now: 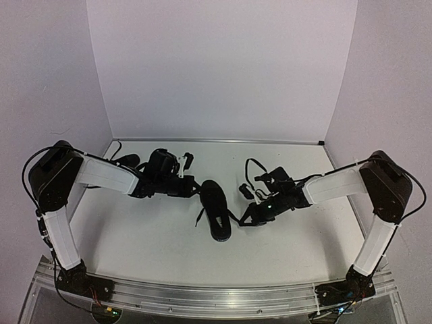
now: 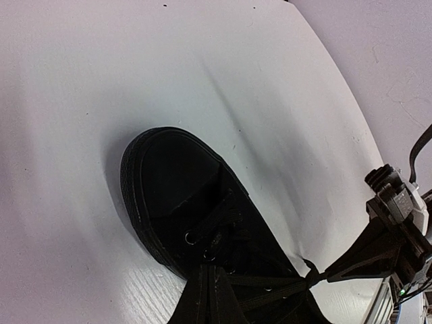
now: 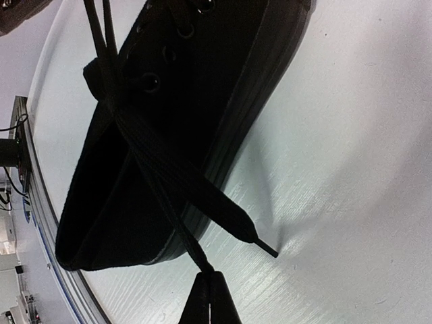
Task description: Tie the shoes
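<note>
One black shoe [image 1: 217, 210] lies mid-table with its toe towards the back. It fills the left wrist view [image 2: 177, 191] and the right wrist view [image 3: 169, 128]. My left gripper [image 1: 196, 188] sits at the shoe's left side. Its fingers [image 2: 202, 297] are closed over the eyelets, with lace strands [image 2: 277, 283] stretching from them. My right gripper [image 1: 246, 218] is at the shoe's right side, shut on a thin lace [image 3: 177, 223] at its tips [image 3: 209, 275]. A second lace end [image 3: 233, 219] lies loose on the table. The other shoe [image 1: 126, 162] lies at the back left, partly hidden behind my left arm.
The white table [image 1: 155, 236] is enclosed by white walls at the back and on both sides. An aluminium rail [image 1: 216, 297] runs along the near edge. Black cables [image 1: 252, 169] loop above my right wrist.
</note>
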`<state>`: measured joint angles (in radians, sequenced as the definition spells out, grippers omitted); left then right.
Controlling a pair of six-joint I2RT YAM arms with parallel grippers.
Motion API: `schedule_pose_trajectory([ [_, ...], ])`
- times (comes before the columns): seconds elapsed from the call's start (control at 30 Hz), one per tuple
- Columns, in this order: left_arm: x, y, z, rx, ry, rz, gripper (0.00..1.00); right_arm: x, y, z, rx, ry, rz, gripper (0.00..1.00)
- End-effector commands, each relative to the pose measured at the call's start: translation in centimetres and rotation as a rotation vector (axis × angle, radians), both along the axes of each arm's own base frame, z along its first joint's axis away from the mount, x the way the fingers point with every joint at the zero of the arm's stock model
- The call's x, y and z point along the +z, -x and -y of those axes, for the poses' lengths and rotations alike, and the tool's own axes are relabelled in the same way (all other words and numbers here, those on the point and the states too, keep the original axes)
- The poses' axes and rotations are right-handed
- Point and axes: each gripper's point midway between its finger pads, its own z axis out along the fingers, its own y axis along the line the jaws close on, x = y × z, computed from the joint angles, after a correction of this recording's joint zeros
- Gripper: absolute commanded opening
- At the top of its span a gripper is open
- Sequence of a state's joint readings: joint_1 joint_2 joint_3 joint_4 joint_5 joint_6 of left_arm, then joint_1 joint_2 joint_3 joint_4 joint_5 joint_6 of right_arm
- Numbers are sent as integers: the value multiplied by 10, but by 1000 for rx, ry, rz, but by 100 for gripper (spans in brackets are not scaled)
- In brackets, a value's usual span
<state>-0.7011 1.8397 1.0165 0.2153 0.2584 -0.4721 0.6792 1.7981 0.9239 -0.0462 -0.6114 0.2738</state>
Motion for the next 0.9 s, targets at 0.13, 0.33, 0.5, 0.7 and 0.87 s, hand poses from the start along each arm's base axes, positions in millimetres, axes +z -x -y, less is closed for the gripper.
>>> schedule_pose_trajectory([
  [0.13, 6, -19, -11, 28, 2, 47, 0, 1, -2, 4, -10, 32, -6, 0],
  [0.33, 20, -10, 1, -54, -15, 77, 22, 37, -19, -15, -6, -39, 43, 8],
  [0.5, 52, -9, 1, -50, -14, 135, 54, 73, -30, -18, -22, -67, 109, 37],
  [0.7, 83, -2, -24, 2, -69, 196, 92, 102, -34, -20, -28, -88, 151, 47],
  [0.87, 88, 6, -62, 139, -141, 159, 99, 107, -34, -22, -23, -95, 157, 48],
])
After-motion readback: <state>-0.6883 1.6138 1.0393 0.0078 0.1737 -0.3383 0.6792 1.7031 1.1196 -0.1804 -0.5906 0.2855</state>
